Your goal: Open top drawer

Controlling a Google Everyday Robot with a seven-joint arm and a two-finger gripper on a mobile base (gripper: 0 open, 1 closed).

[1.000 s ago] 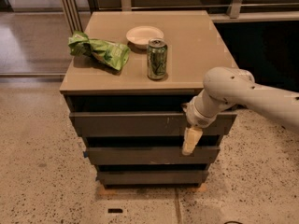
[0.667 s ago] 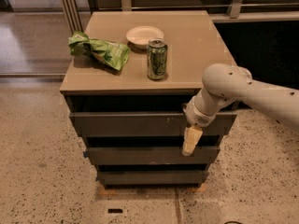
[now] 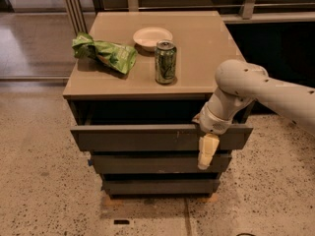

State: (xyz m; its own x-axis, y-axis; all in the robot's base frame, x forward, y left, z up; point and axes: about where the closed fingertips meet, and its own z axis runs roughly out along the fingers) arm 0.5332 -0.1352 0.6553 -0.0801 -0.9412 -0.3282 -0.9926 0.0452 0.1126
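Beige speckled stone floor point(image 3: 44, 191) fills the foreground, with a small dark mark on it in front of the cabinet. Standing on it is a low grey-brown cabinet with three stacked drawer fronts.

Lowest narrow grey drawer front point(image 3: 157, 186) is nearest the floor. The middle narrow grey drawer front point(image 3: 147, 163) sits just above it and juts a little further forward.

Above those is the top drawer point(image 3: 138, 137), the widest dark grey flat front with no handle. It stands forward of the cabinet top's edge, with a dark gap showing behind it under the top, so it is partly pulled out.

Cream-coloured gripper point(image 3: 207, 152) hangs down against the right part of that top front, its tip reaching over the middle front. Whether it is apart or closed cannot be told. The white rounded robot arm point(image 3: 275, 92) comes in from the right and bends down to it at the cabinet's right front corner.

On the tan flat cabinet top point(image 3: 206, 48), a green drink can point(image 3: 165, 63) stands upright near the front centre. A crumpled green snack bag point(image 3: 106, 53) lies to the can's left, near it but apart. A small white shallow bowl point(image 3: 152, 36) sits just behind the can.

Further back are vertical metal rails point(image 3: 74, 9) at left and a dark recess point(image 3: 275, 48) at right.
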